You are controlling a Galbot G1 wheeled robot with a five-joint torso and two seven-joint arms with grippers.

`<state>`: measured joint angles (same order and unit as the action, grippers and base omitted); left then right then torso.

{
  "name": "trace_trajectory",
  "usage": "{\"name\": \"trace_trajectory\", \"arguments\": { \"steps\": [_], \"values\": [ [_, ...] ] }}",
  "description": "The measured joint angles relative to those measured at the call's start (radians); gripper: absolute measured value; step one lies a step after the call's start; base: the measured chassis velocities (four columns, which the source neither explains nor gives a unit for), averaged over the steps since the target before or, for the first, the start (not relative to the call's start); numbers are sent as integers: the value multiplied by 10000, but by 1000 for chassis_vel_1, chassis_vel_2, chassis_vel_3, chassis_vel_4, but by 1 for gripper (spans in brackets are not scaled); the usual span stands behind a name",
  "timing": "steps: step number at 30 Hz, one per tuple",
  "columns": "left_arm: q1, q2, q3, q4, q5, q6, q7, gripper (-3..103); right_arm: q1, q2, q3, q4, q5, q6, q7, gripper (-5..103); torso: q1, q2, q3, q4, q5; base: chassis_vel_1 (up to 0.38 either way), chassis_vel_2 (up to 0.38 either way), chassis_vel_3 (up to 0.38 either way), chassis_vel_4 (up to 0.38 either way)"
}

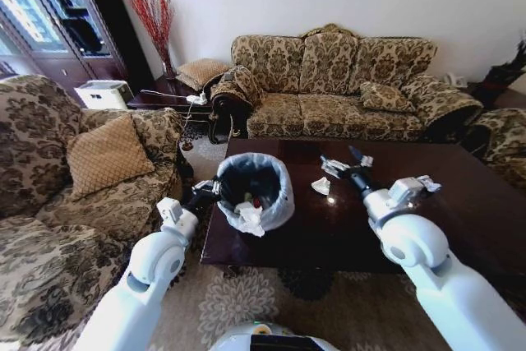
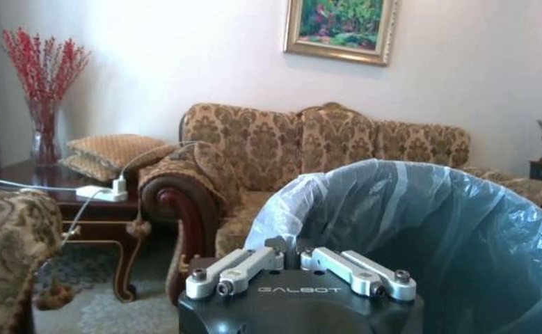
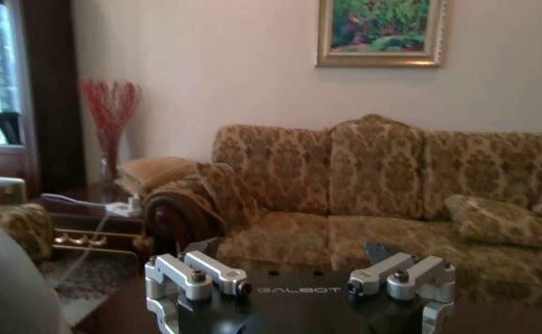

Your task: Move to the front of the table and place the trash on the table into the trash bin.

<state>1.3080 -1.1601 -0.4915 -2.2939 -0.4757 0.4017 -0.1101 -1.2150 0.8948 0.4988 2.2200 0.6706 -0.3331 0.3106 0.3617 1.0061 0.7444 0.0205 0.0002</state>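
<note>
light: daylight from window | glare: glossy table | head view edges bowed | wrist views soft

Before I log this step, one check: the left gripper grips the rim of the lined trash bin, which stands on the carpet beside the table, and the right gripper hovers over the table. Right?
Not quite. The head view shows the trash bin standing on the table, at its left end, not on the carpet. The rest holds: the left gripper is shut on the bin's lined rim, and the right gripper, jaws open, hovers over the table by a white scrap.
</note>
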Motion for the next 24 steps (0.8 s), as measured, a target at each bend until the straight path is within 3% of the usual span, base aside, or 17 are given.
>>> {"name": "trace_trajectory", "arguments": {
  "steps": [8, 24],
  "values": [
    [192, -161, -31, -36, 162, -10, 8, 3, -1108, 1069, 714, -296, -642, 598, -133, 100, -1, 0, -1, 0, -3, 0, 0, 0, 0],
    [499, -411, 90, -23, 416, -304, 415, 3, -1473, 1476, 828, -745, -1362, 680, 198, 100, -6, 2, -3, -2, -3, -64, 55, 56, -53]
  ]
}}
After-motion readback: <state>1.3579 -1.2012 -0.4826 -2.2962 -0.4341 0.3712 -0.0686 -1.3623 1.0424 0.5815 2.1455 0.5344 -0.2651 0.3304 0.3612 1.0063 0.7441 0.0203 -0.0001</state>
